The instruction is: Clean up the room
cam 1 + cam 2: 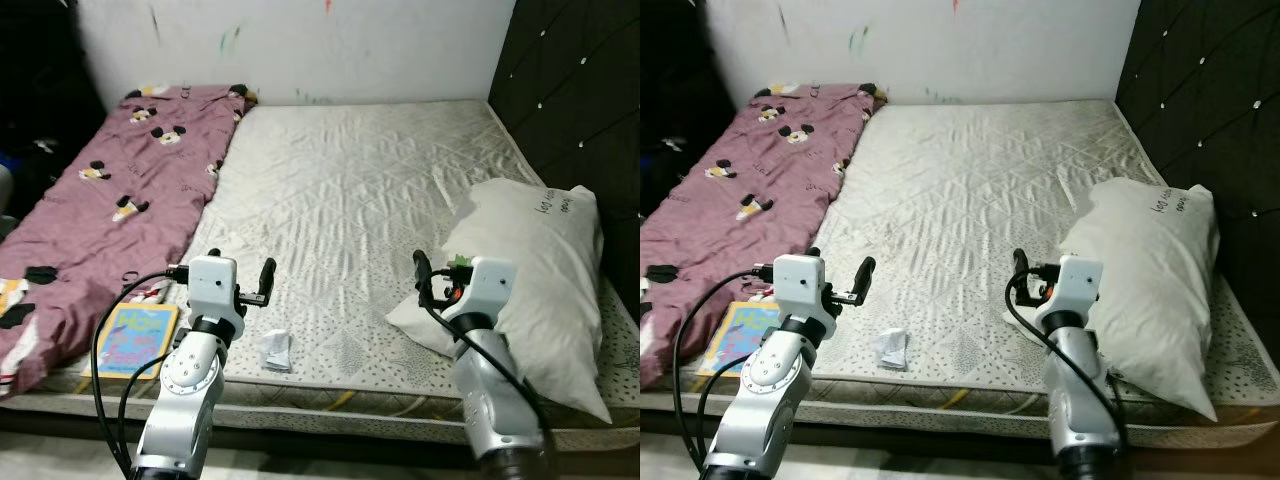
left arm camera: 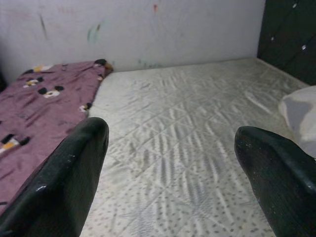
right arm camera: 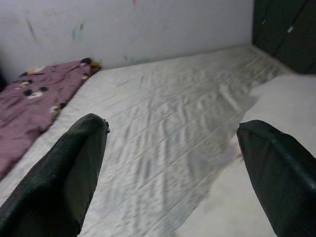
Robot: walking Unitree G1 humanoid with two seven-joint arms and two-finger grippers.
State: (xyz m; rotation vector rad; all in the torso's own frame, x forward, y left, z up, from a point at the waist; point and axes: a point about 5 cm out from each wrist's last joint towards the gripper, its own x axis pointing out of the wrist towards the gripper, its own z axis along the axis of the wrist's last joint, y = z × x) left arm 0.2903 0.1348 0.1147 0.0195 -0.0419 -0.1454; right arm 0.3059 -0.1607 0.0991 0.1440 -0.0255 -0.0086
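Observation:
A bare grey quilted mattress (image 1: 350, 180) lies before me. A pink blanket with cartoon mice (image 1: 110, 200) covers its left side. A white pillow (image 1: 540, 270) lies at the right front, against the dark headboard. A crumpled white paper (image 1: 276, 351) sits near the front edge, and a colourful book (image 1: 133, 340) lies at the front left corner. My left gripper (image 1: 240, 275) hovers open over the front edge, just above and left of the paper. My right gripper (image 1: 438, 272) is open beside the pillow's left edge. Nothing is between the fingers (image 2: 74, 168) of either gripper.
A dark padded headboard (image 1: 580, 90) runs along the right side. A white wall with paint marks (image 1: 300, 50) closes the far end. Dark things stand in shadow at the far left (image 1: 30, 110). The mattress's front edge (image 1: 330, 400) is close below my arms.

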